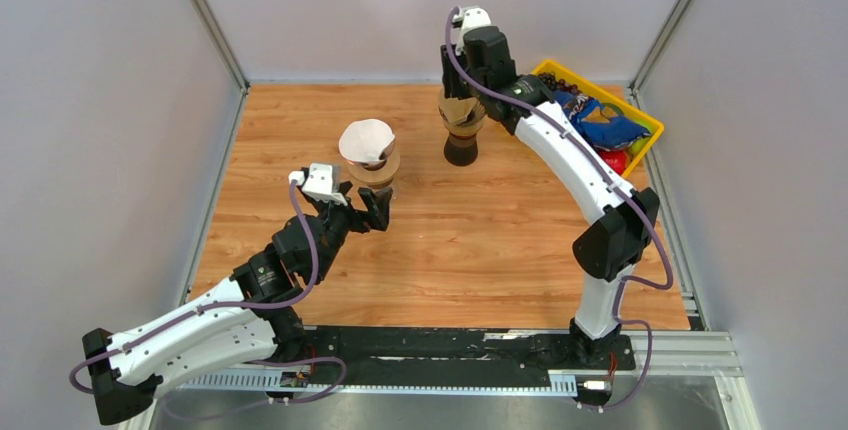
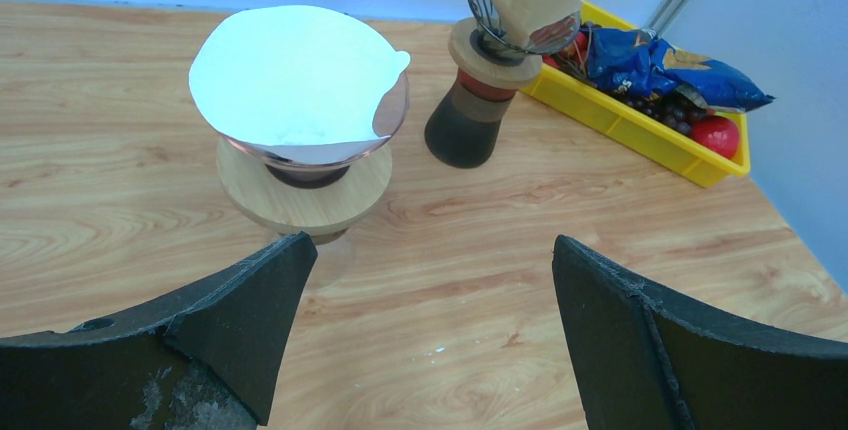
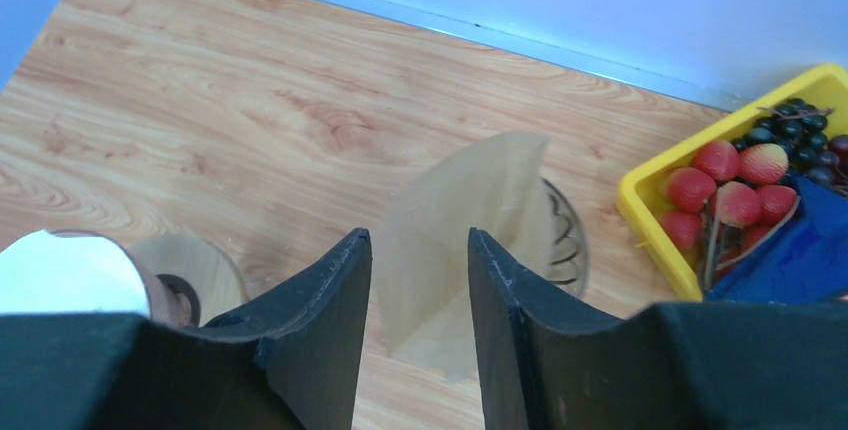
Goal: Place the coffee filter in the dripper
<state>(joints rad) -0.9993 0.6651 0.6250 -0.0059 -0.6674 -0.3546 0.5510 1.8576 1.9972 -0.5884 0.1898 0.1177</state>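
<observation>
paper filter (image 3: 470, 190): light, floppy, crushable; pinch upper rim | right fingers (image 3: 340, 290) half apart astride it, seemingly unclamped | left fingers (image 2: 270, 300) wide, empty

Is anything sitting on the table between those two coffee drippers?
No. In the left wrist view, only bare wooden table separates the white-filter dripper from the brown-filter dripper.
</observation>
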